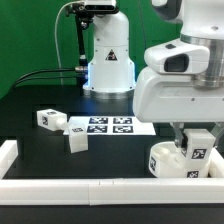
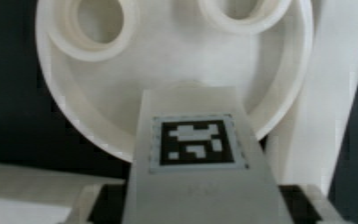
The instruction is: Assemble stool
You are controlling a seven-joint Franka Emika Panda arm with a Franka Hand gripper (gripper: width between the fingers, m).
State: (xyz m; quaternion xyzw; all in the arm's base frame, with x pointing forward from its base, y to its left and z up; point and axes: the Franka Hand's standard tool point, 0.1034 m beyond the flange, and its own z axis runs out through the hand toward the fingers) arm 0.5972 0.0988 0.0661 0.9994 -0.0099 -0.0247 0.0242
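Note:
The white round seat [image 1: 163,160] lies at the front of the table, toward the exterior view's right, close to the front rail. My gripper [image 1: 193,138] hangs over it, shut on a white leg [image 1: 197,152] with a black-and-white tag. The leg stands upright against the seat. In the wrist view the tagged leg [image 2: 194,140] fills the space between my fingers [image 2: 91,200], and its far end meets the seat [image 2: 87,95] near two round holes. Two more legs [image 1: 48,118] [image 1: 77,141] lie loose on the table at the exterior view's left.
The marker board [image 1: 100,125] lies flat at the table's middle. A long white rail [image 1: 90,187] runs along the front edge and another [image 1: 8,152] along the exterior view's left. The arm's white base [image 1: 108,60] stands at the back.

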